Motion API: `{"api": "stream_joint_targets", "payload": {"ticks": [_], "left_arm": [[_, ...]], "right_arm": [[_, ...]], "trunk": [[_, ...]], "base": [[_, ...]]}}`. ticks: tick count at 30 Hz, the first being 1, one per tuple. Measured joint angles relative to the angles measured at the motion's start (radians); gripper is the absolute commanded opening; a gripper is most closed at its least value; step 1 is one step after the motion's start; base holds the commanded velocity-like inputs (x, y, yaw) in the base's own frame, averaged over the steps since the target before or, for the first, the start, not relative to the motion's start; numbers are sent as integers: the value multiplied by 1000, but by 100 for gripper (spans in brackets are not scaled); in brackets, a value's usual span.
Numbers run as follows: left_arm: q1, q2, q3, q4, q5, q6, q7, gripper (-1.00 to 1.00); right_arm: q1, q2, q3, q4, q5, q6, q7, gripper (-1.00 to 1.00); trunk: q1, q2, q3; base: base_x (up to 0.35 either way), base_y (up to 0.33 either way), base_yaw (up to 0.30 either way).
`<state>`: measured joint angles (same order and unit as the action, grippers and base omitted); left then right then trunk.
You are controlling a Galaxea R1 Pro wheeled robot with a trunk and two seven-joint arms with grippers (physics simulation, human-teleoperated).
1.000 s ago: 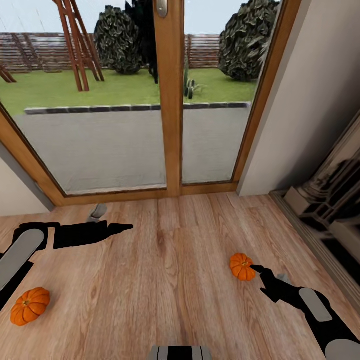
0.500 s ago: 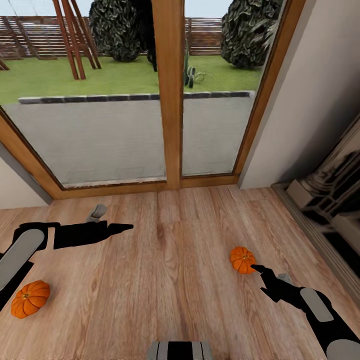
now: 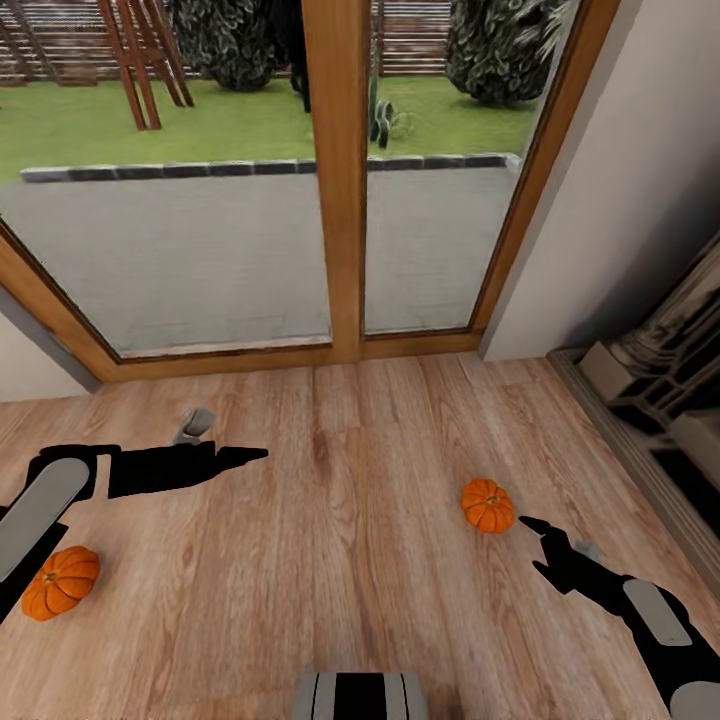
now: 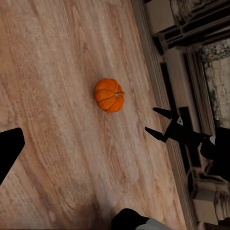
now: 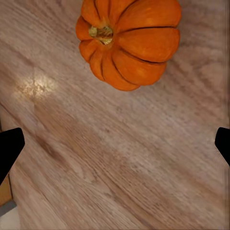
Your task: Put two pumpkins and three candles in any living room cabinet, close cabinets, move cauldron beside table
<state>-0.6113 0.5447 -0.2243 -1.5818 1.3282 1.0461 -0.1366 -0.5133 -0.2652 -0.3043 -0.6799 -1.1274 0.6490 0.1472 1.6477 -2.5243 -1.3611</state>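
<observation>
Two orange pumpkins lie on the wooden floor. One pumpkin [image 3: 487,505] is at the right, also seen in the left wrist view [image 4: 109,95] and large in the right wrist view [image 5: 129,40]. My right gripper [image 3: 532,544] is open just short of it, with a small gap and nothing between its fingers [image 5: 9,148]. The left wrist view shows that gripper [image 4: 156,121] too. The other pumpkin [image 3: 60,582] lies at the far left, beside my left forearm. My left gripper [image 3: 245,456] hovers open over bare floor, away from both. Candles, cabinet and cauldron are out of view.
A glass door with a wooden frame [image 3: 340,200] closes the far side, with garden beyond. A white wall [image 3: 620,200] and an ornate stone surround [image 3: 660,390] stand at the right. My base [image 3: 360,695] shows at the bottom edge.
The whole view has shifted. My right gripper's tip, which was touching the right pumpkin, has drawn back and a little right, leaving a gap. Both pumpkins stay put.
</observation>
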Motion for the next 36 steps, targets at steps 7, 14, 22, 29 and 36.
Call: {"api": "stream_joint_targets", "payload": {"ticks": [7, 14, 22, 29, 36], "left_arm": [[0, 0, 0, 0, 0, 0, -2, 100], [0, -1, 0, 0, 1, 0, -2, 100], [0, 0, 0, 0, 1, 0, -5, 100], [0, 1, 1, 0, 1, 0, -8, 100], [0, 1, 1, 0, 1, 0, -8, 100]], "right_arm": [[0, -3, -1, 0, 0, 0, 1, 100], [0, -4, 0, 0, 0, 0, 1, 100], [0, -4, 0, 0, 0, 0, 1, 100], [0, -4, -1, 0, -1, 0, 1, 100], [0, -4, -1, 0, 0, 0, 1, 100]], "trunk": [[3, -2, -27], [5, -3, -43], [5, -3, -43], [5, -3, -43], [4, -3, -43]], "base": [[0, 0, 0], [0, 0, 0], [20, 0, 0], [174, 0, 0], [154, 0, 0]]}}
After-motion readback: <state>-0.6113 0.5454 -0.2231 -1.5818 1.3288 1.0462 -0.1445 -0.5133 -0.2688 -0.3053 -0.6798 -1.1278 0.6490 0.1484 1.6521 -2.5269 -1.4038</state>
